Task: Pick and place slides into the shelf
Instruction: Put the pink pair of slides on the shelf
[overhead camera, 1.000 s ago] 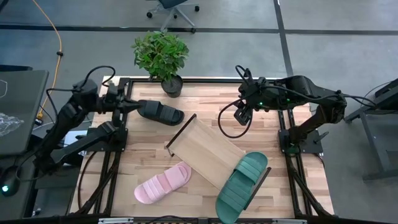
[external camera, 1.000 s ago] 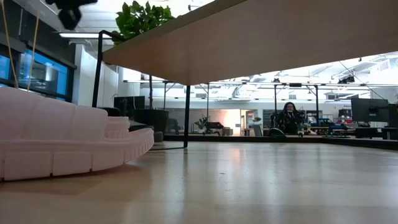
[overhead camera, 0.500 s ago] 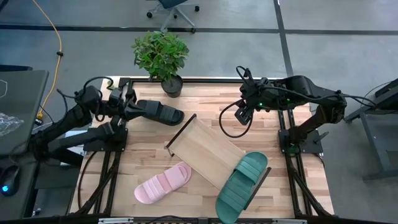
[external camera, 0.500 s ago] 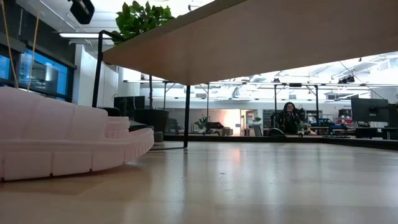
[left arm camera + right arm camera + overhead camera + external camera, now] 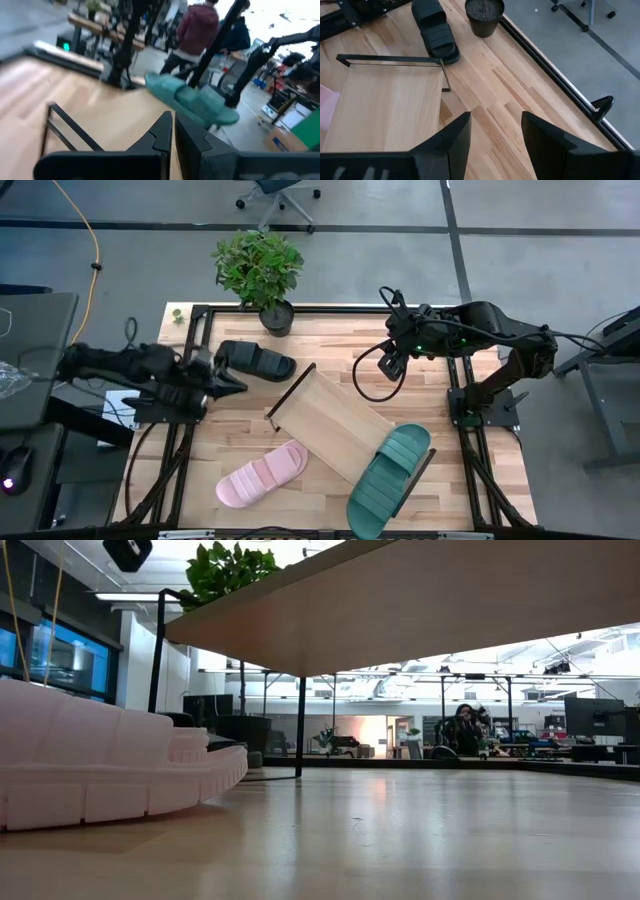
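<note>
The black slide [image 5: 257,360] lies flat on the far-left part of the table and also shows in the right wrist view [image 5: 434,30]. The shelf [image 5: 330,420] lies diagonally across the table's middle. The teal slide [image 5: 390,470] rests across the shelf's near-right end. The pink slide [image 5: 262,473] lies on the table near the front edge and fills the left of the low view [image 5: 100,760]. My left gripper [image 5: 235,385], shut, points toward the table's right, just on the near side of the black slide. My right gripper [image 5: 390,363] hangs open above the far side, past the shelf's far end.
A potted plant [image 5: 262,275] stands at the far edge, close to the black slide. A black frame rail [image 5: 190,330] edges the table. Bare wood [image 5: 230,430] shows between the black and pink slides. People [image 5: 197,30] stand in the room beyond.
My left arm has swung away from the black slide's left end toward the near edge, and its gripper now points right, on the near side of that slide. The black slide has stayed where it was. My right arm has kept still.
</note>
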